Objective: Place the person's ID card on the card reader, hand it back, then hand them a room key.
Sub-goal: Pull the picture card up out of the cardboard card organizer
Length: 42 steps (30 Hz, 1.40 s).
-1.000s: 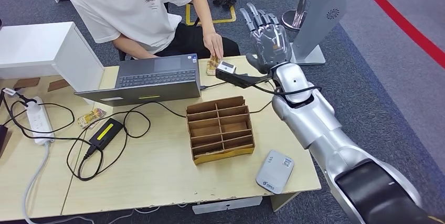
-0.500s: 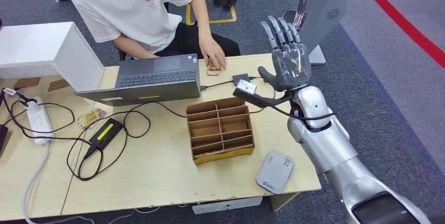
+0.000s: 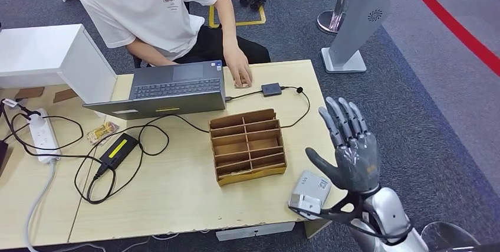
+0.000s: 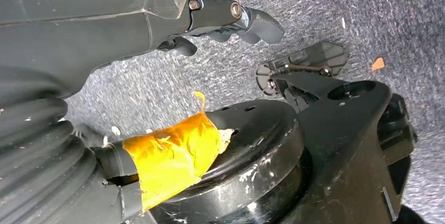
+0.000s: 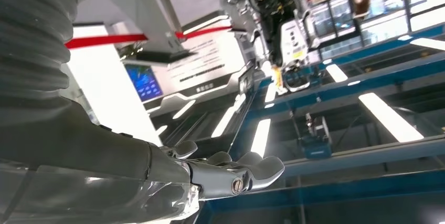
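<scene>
Right robot hand (image 3: 352, 151): fingers spread, holding nothing; pulled back from the far counter (image 3: 177, 187) edge to high up, right of the reader (image 3: 309, 192).
Person's hand (image 3: 240, 75): on counter, possibly covering the card.
Left robot hand (image 4: 231, 22): can't tell.

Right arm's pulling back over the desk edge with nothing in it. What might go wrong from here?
1. The open right robot hand hangs high up, to the right of the card reader, which sits at the table corner; a low pass might knock it off.
2. The person's hand covers something small by the laptop, so reaching there risks contact.
</scene>
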Available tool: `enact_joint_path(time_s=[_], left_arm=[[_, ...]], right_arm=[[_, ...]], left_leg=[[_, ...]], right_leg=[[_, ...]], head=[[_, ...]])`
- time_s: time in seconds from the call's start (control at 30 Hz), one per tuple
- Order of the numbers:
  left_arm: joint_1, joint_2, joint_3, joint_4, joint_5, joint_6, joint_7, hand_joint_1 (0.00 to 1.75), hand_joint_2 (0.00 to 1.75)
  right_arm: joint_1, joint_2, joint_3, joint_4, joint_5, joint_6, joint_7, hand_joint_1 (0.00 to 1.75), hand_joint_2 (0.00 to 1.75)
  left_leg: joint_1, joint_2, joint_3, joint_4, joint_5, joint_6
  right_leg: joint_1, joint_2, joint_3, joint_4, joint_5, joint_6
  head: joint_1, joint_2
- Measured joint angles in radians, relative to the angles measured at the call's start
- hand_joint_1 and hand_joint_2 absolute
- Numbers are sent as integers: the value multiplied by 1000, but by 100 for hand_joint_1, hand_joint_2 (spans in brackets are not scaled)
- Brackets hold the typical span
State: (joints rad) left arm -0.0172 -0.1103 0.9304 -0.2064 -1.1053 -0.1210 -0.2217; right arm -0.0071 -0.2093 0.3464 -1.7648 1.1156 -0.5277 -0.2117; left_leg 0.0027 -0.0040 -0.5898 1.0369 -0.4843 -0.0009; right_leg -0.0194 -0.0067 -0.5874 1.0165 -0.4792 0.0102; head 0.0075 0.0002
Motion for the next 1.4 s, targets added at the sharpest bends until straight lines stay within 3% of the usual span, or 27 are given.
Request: enact_joint_path(time_s=[0.2, 0.47, 0.87, 1.4], left_arm=[[-2, -5, 16, 0, -1, 9, 1, 0, 175], [-2, -9, 27, 0, -15, 12, 2, 0, 175], [-8, -9, 28, 0, -41, 10, 9, 0, 175], [-14, -7, 28, 0, -68, 3, 18, 0, 175]], right_arm=[[138, 4, 34, -61, 39, -23, -10, 0, 175], [166, 46, 130, -6, 37, -37, 18, 0, 175], [99, 106, 256, 260, 4, -64, 39, 0, 175], [-7, 183, 283, 501, -34, -101, 31, 0, 175]], left_leg=[[0, 1, 0, 0, -1, -1], [0, 1, 2, 0, 0, -1], [0, 1, 2, 0, 0, -1], [0, 1, 2, 0, 0, -1]], right_leg=[[0, 1, 0, 0, 0, -1], [0, 1, 1, 0, 0, -1], [0, 1, 2, 0, 0, -1], [0, 1, 2, 0, 0, -1]], head=[[0, 0], [0, 0], [0, 0], [0, 0]])
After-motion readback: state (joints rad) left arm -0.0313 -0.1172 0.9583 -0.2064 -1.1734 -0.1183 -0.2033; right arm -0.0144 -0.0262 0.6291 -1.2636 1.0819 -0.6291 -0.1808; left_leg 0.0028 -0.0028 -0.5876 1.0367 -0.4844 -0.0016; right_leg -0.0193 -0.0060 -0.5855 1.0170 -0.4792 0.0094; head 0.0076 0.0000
